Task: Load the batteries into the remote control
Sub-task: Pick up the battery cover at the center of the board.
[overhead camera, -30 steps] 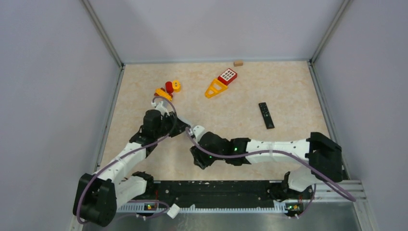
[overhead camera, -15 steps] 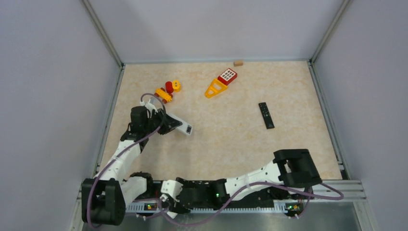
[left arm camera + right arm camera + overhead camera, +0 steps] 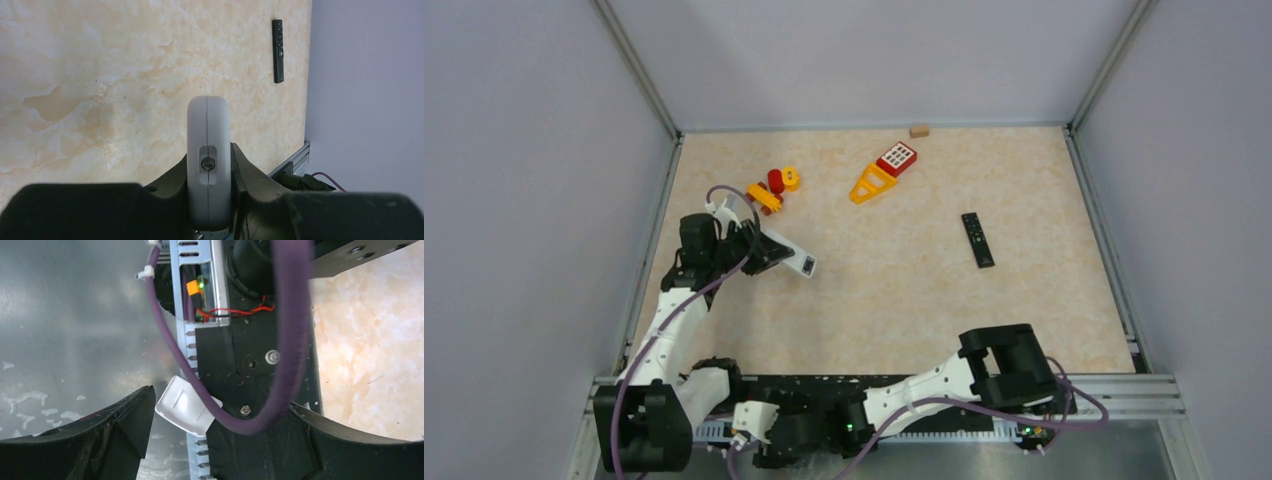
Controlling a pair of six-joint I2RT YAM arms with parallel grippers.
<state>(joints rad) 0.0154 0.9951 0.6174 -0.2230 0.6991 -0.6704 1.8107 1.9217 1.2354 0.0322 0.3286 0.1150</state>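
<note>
Nothing legible anywhere. The red toy phone (image 3: pixel 897 158) has a grid of white keys, possibly numbered, but too small to read. The black remote (image 3: pixel 977 239) and the white remote (image 3: pixel 792 257) show no readable markings.

Left arm (image 3: pixel 664 320) and right arm (image 3: pixel 929 382): white links, black joints, purple cable (image 3: pixel 290 315) looped along each. Left gripper (image 3: pixel 209 167) fingers (image 3: pixel 247 177) black.

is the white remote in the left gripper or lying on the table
In the gripper: the white remote is clamped end-on in the left gripper, its far end sticking out over the table.
</note>
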